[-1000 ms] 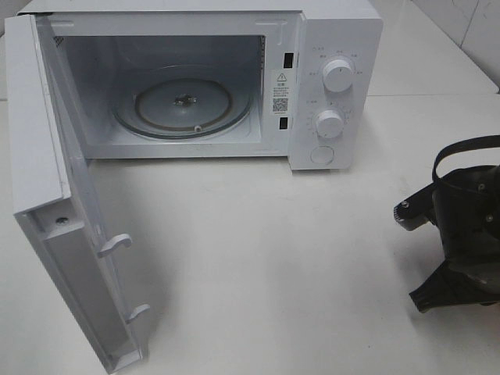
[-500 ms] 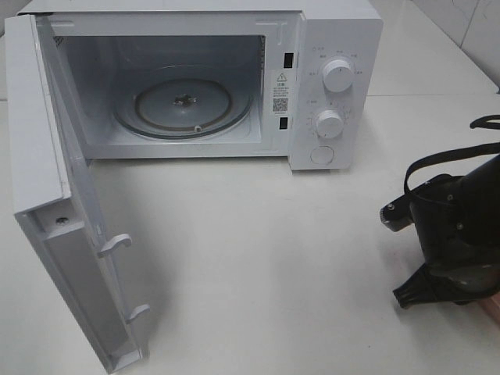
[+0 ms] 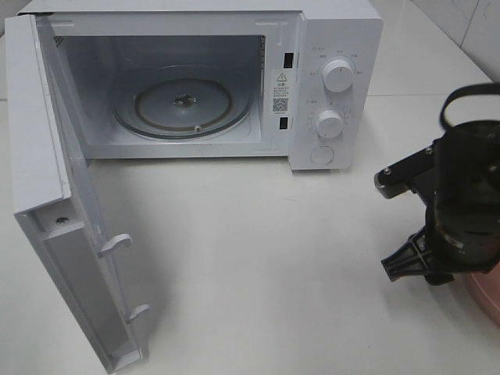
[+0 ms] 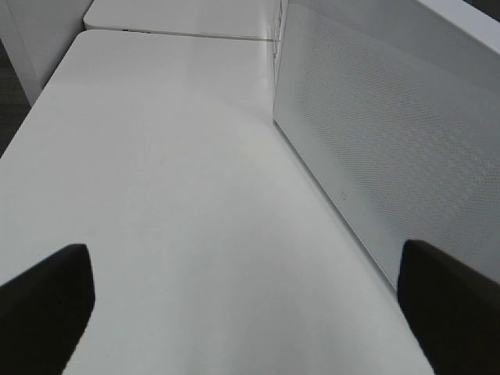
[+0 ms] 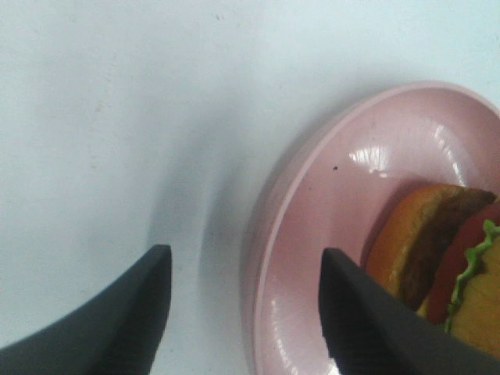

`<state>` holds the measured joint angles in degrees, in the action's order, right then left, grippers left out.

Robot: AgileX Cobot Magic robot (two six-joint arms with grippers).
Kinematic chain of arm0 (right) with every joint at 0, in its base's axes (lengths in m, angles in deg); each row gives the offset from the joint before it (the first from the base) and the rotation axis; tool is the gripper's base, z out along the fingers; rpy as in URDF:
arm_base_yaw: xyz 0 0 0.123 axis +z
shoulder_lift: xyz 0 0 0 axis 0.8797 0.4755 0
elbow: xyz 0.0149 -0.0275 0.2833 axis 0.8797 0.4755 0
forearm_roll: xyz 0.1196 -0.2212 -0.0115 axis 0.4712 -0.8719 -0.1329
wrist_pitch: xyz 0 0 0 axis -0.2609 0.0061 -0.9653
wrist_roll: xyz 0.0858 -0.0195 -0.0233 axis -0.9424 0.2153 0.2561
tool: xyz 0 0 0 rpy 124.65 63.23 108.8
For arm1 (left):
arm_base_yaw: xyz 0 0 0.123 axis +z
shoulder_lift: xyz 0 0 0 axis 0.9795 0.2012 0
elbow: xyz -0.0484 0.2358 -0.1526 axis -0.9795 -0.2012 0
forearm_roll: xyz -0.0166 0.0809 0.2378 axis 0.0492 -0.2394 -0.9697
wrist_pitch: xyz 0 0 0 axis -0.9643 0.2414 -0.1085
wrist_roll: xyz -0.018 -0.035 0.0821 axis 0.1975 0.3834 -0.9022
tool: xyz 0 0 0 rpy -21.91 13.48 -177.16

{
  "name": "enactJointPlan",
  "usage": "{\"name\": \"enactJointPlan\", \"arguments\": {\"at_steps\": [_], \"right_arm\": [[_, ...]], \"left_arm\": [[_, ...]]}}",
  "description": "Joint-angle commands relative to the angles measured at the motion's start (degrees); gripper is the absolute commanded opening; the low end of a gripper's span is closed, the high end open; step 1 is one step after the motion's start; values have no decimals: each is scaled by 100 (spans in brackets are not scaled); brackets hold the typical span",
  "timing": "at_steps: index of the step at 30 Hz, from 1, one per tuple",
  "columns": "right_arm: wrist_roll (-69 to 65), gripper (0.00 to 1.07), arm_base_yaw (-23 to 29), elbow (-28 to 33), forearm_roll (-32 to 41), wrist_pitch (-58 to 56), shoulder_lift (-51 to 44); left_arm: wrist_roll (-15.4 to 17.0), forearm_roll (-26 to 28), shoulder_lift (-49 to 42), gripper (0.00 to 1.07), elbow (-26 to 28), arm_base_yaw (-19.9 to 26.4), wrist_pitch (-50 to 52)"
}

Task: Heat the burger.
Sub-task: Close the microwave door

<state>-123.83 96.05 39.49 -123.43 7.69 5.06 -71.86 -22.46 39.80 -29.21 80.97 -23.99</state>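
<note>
Right wrist view gave you the closest look: your right gripper (image 5: 242, 312) had its two dark fingers (image 5: 129, 320) spread apart, pinching nothing, straddling the near rim of one pink plate (image 5: 312, 234). One finger hung over bare table, the other over the plate's inside. One burger (image 5: 445, 258) lay on that plate, seemingly tipped on its side, with bun, dark patty, red tomato and green lettuce frill showing edge-on; it ran off the frame, so you could not see all of it.

From the exterior high camera you had the right arm (image 3: 457, 203) at the right edge of the white table (image 3: 273, 258), and only a sliver of the pink plate (image 3: 486, 295) under it; the burger was hidden there. That view alone showed you one white microwave (image 3: 336, 47) at the back, its door (image 3: 47, 195) swung wide open to the left, one glass turntable (image 3: 183, 101) inside, two round knobs (image 3: 338, 75) and one button (image 3: 322, 155) on the panel. The plate sat well apart from the oven.

Your left gripper (image 4: 250, 305) showed two dark fingertips (image 4: 47, 301) set wide apart with nothing between them, above bare white tabletop, close beside a white panel with a fine dotted pattern (image 4: 391, 141). A second white table stood beyond a seam at the far end.
</note>
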Motion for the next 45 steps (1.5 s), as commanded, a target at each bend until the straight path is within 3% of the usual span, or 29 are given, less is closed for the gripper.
{"name": "enactJointPlan", "arguments": {"at_steps": [1, 4, 6, 12, 25, 40, 45], "right_arm": [[1220, 63, -17, -11, 831, 120, -997], [1587, 66, -17, -11, 1020, 166, -1175], [3037, 80, -17, -11, 2137, 286, -1925], [4607, 85, -17, -11, 3409, 86, -2842], [5392, 78, -17, -11, 3902, -1346, -4555], [5386, 76, -40, -6, 4045, -1982, -6348], [5460, 76, -630, 246, 4440, -1770, -6973]], "left_arm": [[0, 40, -92, 98, -6, 17, 11], [0, 40, -92, 98, -6, 17, 11], [0, 40, -92, 98, -6, 17, 11], [0, 40, -92, 98, -6, 17, 11], [0, 40, -92, 98, -6, 17, 11], [0, 40, -92, 98, -6, 17, 11], [0, 40, -92, 98, -6, 17, 11]]}}
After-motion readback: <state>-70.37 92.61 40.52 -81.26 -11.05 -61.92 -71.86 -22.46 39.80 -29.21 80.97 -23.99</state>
